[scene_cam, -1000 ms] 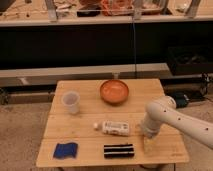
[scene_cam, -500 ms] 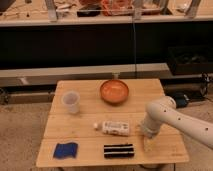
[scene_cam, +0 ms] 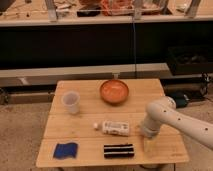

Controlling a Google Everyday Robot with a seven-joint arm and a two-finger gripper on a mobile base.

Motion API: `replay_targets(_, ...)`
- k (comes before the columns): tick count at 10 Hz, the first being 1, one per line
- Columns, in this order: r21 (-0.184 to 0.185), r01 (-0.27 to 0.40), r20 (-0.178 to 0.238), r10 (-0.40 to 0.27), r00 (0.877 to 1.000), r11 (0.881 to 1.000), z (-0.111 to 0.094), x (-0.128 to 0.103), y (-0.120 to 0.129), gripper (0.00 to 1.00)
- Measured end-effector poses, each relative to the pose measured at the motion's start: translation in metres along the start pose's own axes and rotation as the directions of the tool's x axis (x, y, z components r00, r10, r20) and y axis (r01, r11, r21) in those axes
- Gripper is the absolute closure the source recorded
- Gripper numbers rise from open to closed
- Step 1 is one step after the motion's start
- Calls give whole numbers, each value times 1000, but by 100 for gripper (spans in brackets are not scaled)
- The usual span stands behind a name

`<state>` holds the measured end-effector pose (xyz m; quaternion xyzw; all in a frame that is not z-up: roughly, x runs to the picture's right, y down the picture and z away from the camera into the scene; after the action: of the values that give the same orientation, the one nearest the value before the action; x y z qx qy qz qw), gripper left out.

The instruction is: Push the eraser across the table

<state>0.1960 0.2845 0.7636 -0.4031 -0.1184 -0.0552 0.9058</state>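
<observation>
Four bystanders: bowl, cup, bottle, pad.
A white bottle (scene_cam: pixel 114 128) lies on its side, cap pointing to 9 o'clock. From it, the orange bowl (scene_cam: pixel 114 91) sits at 12 o'clock, the clear plastic cup (scene_cam: pixel 70 102) stands upright at 10 o'clock, and the blue squarish pad (scene_cam: pixel 65 149) lies at 8 o'clock.

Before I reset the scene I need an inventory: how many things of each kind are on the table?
Eraser: 1
Blue pad: 1
White bottle, lying down: 1
Cup: 1
Orange bowl: 1
Total: 5 on the table
The tool hangs open beside the eraser's end, holding nothing.
</observation>
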Motion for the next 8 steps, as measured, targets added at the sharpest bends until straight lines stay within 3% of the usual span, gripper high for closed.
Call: replay_targets(8, -14, 3, 13, -3, 1000, 1000, 4, -3, 3, 20)
